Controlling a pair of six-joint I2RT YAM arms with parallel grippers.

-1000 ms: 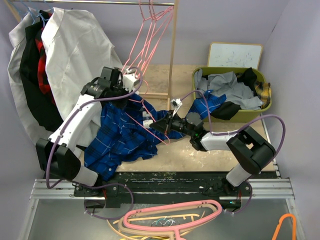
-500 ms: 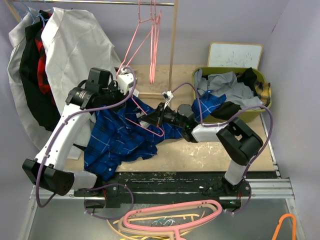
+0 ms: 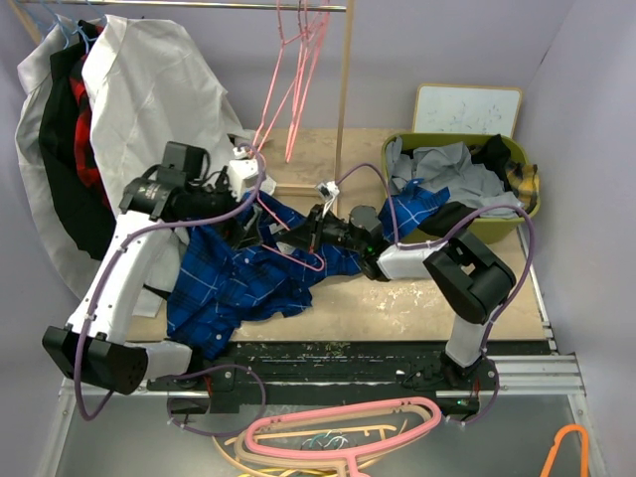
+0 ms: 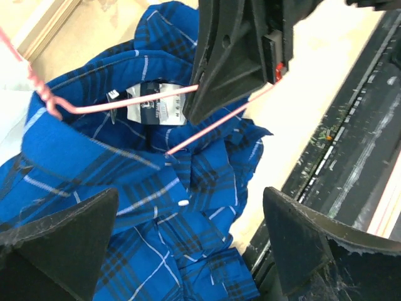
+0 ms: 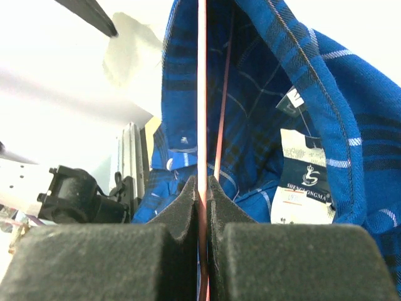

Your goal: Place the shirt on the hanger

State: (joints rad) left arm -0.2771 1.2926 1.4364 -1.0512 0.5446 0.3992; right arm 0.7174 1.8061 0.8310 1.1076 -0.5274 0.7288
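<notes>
Several spare hangers lie nearest, below the table's near edge: a thick pink hanger (image 3: 338, 411) over tan and yellow ones in the middle and an orange hanger (image 3: 569, 429) at the far right.

On the table (image 3: 397, 308), left of centre, the shirt (image 3: 243, 283) lies crumpled, its tail toward the near edge and its open collar at the far side, inside out enough to show the white label (image 5: 304, 188).

The left gripper (image 4: 191, 191) hangs over the shirt front just left of the collar. Its fingers are spread wide, with nothing between them and nothing touching them.

The right gripper (image 5: 202, 188) reaches in low from the right, its pads pressed together on a wire of the hanger (image 4: 100, 106). That hanger rests on the shirt at the collar. From the pads one wire runs left across the label to a twisted neck at the collar's left edge. A second wire slants down toward the top button, where it stops at the placket; I cannot tell whether it goes under the cloth. The right wrist view shows the pinched wire running straight on into the open collar.

Farther right, a green basket (image 3: 390, 157) holds grey and dark clothes, with a whiteboard (image 3: 467, 109) propped behind it. Farthest back, a rail (image 3: 199, 5) carries a few thin pink hangers (image 3: 301, 30) and, to the left, a large white garment (image 3: 159, 89) over dark and red clothes.
</notes>
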